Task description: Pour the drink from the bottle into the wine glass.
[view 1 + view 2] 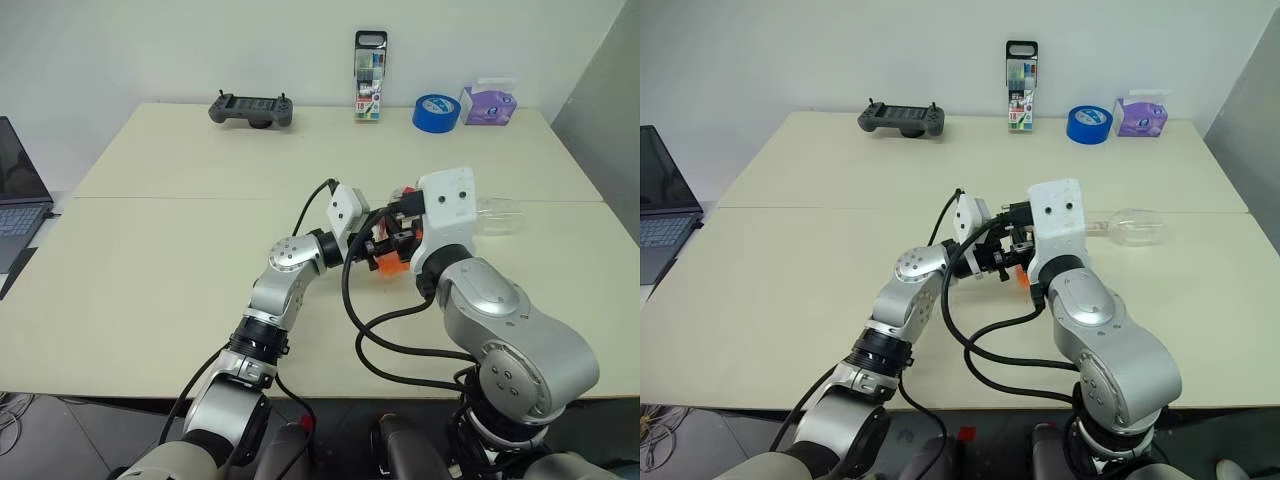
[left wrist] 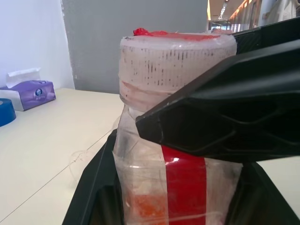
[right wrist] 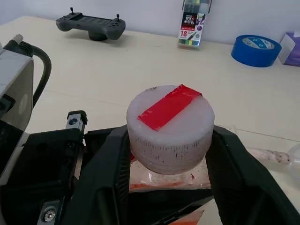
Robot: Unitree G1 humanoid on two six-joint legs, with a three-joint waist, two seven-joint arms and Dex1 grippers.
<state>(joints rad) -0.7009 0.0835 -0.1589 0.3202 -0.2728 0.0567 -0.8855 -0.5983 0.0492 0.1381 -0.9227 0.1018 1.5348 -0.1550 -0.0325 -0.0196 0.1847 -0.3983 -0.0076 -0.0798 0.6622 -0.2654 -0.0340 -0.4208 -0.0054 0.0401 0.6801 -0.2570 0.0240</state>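
A pale beige counter (image 1: 150,260) runs up to a white wall, and along its far edge sit a dark grey handheld controller (image 1: 251,109), a tall pack of marker pens (image 1: 371,76), a roll of blue tape (image 1: 436,111) and a purple tissue box (image 1: 488,104). A laptop (image 1: 18,195) shows at the left edge.

Mid-counter the two arms meet. The left claw (image 2: 187,187) is pinched on the body of the small clear plastic bottle with the red-and-white label strip (image 2: 180,183), holding it upright above the counter; translucent orange-red drink (image 2: 147,208) shows low inside. The bottle's wide whitish cap with a red strip across its top (image 3: 169,126) sits between the right claw's (image 3: 169,154) black fingers (image 3: 105,173), which flank it closely; whether they actually press it I cannot tell.

The clear stemmed wine glass (image 1: 1137,227) lies on its side just beyond the right arm.
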